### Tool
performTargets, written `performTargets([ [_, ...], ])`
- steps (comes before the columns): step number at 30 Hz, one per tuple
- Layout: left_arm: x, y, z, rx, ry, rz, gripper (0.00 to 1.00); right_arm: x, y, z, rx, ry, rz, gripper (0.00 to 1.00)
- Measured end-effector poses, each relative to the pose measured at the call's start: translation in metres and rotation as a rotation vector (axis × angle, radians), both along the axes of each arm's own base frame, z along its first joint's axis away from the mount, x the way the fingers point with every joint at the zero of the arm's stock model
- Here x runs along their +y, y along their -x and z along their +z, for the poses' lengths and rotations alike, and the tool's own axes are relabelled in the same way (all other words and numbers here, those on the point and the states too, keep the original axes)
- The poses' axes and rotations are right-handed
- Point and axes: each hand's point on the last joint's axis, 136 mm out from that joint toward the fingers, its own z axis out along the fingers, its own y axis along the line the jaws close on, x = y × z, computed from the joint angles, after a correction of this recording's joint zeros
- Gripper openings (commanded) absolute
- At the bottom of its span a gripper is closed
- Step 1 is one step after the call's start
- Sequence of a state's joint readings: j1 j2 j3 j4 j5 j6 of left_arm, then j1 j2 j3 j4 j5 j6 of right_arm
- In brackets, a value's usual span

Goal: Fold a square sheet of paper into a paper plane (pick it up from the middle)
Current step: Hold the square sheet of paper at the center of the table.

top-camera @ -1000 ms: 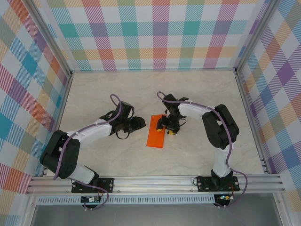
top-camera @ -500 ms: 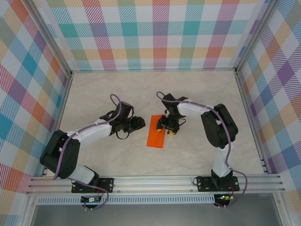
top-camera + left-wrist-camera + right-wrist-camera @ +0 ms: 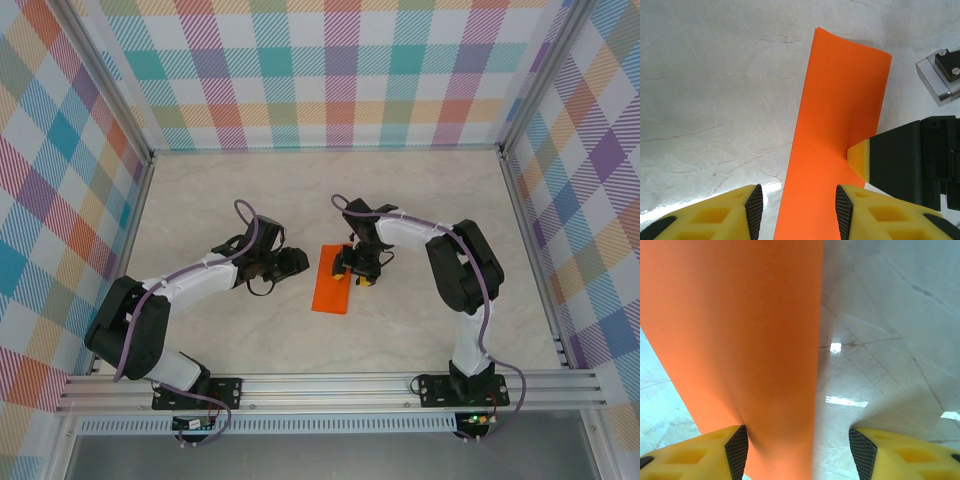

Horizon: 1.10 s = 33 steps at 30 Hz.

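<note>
The orange sheet of paper (image 3: 331,285) lies flat on the table, folded into a long narrow rectangle. My left gripper (image 3: 296,262) hovers low just left of it, open. In the left wrist view the paper (image 3: 840,100) runs up between the spread fingers, and its left edge sits inside the gap of the left gripper (image 3: 799,210). My right gripper (image 3: 352,270) is over the paper's upper right part, open. In the right wrist view the paper (image 3: 740,340) reaches the left finger of the right gripper (image 3: 797,455), with bare table on the right. A right fingertip (image 3: 860,159) touches the paper.
The marble-look tabletop (image 3: 420,200) is bounded by checked walls and metal rails (image 3: 330,385) along the near edge. The two arms face each other across the paper, close together.
</note>
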<state>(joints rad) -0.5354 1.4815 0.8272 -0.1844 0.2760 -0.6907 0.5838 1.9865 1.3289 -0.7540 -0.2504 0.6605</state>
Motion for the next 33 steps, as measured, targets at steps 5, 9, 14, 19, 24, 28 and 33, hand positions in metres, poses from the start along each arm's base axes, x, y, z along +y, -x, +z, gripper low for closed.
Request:
performTargets([
  [5,-0.001,0.001,0.0,0.001,0.005,-0.007,0.41,0.0,0.0,0.0,0.001,0.001,0.0,0.61],
  [9,-0.004,0.003,0.001,0.007,0.019,-0.022,0.36,0.0,0.0,0.0,0.002,0.003,0.001,0.61],
  [14,-0.007,0.005,0.0,0.019,0.031,-0.039,0.24,-0.001,0.0,0.0,0.002,0.007,0.0,0.61],
  [19,-0.012,0.007,-0.012,0.06,0.027,-0.053,0.19,0.0,0.0,-0.001,0.003,0.007,0.001,0.61],
  [24,-0.024,0.005,-0.019,0.084,0.027,-0.079,0.13,-0.001,0.0,-0.001,0.005,0.009,0.005,0.61],
  [28,-0.035,0.002,-0.021,0.092,0.035,-0.102,0.03,-0.001,0.0,-0.001,0.005,0.009,0.011,0.61],
  [33,-0.046,-0.003,-0.029,0.104,0.036,-0.114,0.0,-0.001,0.001,-0.001,0.005,0.009,0.012,0.61],
])
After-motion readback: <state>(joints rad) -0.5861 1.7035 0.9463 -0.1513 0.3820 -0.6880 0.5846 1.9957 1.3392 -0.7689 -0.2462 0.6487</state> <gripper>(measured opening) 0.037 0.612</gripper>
